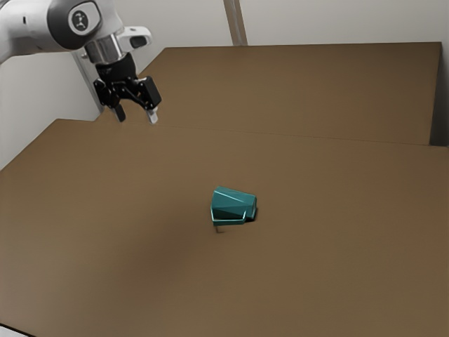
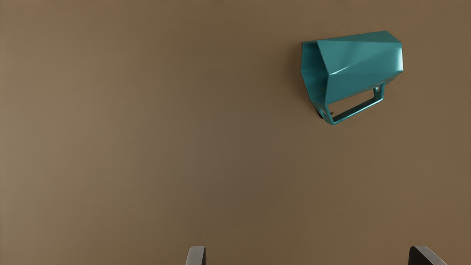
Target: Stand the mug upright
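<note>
Above the brown table [image 1: 316, 281], your gripper [image 1: 137, 119] hangs wide apart and empty-handed, well away from the teal mug [image 1: 233, 203] lying on its side; the exterior view takes in pale walls [image 1: 189, 21], while the wrist view gives you the mug's hollow mouth [image 2: 314, 73] and angular handle [image 2: 357, 110].

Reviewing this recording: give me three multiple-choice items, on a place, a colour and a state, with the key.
1. Where is the pincer relative to the mug?
A) Around it
B) Apart, toward the exterior view's left
C) Inside it

2. What colour is the mug?
A) Teal
B) Red
C) White

3. How does the mug lie?
A) Upright
B) Upside down
C) On its side

Key:
1 B: the exterior view shows bare space between them.
2 A: both views show blue-green walls.
3 C: its opening faces sideways in the wrist view.
</note>
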